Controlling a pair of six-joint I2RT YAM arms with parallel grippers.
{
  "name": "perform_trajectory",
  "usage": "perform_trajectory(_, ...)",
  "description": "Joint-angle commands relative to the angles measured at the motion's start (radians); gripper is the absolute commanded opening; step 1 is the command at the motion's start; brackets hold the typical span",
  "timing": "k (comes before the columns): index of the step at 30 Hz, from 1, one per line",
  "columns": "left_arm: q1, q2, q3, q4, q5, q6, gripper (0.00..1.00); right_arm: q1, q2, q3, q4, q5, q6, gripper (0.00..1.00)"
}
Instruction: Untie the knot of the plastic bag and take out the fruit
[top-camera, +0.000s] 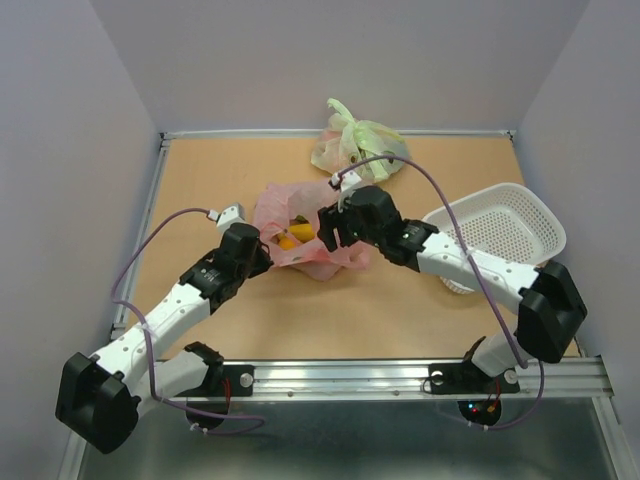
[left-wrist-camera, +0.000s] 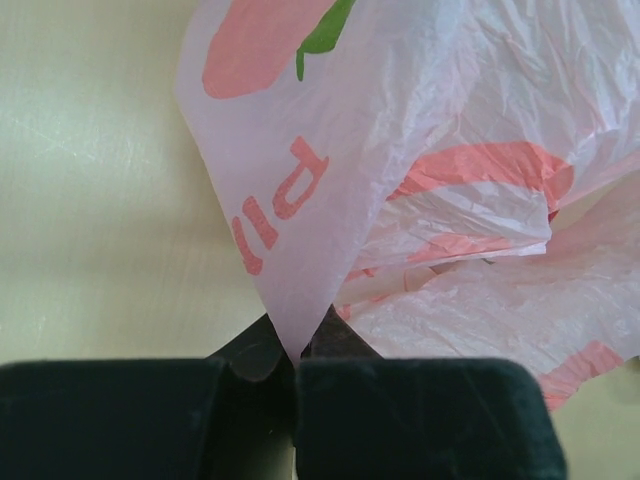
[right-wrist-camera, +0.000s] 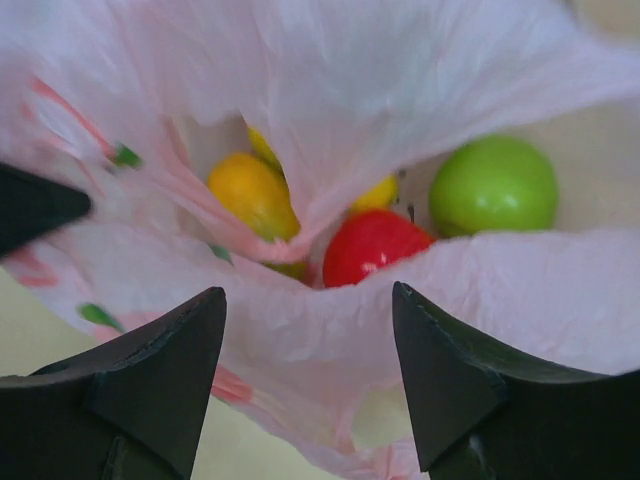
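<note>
Tan desk (top-camera: 250, 330) | pink plastic bag (top-camera: 275, 205) open, knot seemingly undone | fruit (right-wrist-camera: 370, 245) inside | left hand (left-wrist-camera: 295, 360) clamped on bag rim | right hand (right-wrist-camera: 308, 300) wide open, empty | removal pending

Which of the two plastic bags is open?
The thin translucent pink plastic bag, the nearer one: yellow fruit shows in its mouth. The pale green translucent bag behind it is knotted shut.

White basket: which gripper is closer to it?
Right. The right gripper hangs open over the pink bag, left of the basket; the left gripper pinches that bag's edge, farther left.
</note>
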Motion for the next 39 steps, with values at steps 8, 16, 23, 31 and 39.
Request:
perform_trajectory(8, -0.011, -0.015, -0.002, 0.03, -0.022, -0.018, 0.22, 0.027, -0.007, -0.43, 0.088, -0.043, 0.195, 0.38)
perform_trajectory(16, -0.012, -0.047, 0.105, 0.014, 0.007, 0.107, 0.68, 0.035, -0.031, -0.549, 0.162, 0.01, 0.244, 0.36)
perform_trajectory(23, -0.026, -0.055, 0.313, -0.091, 0.027, 0.316, 0.93, 0.035, -0.034, -0.581, 0.203, 0.028, 0.256, 0.39)
perform_trajectory(31, -0.159, 0.056, 0.412, -0.112, -0.075, 0.399, 0.99, 0.036, -0.04, -0.613, 0.23, 0.033, 0.256, 0.42)
perform_trajectory(39, -0.419, 0.322, 0.531, -0.207, -0.498, 0.2, 0.99, 0.035, -0.059, -0.63, 0.236, 0.037, 0.253, 0.44)
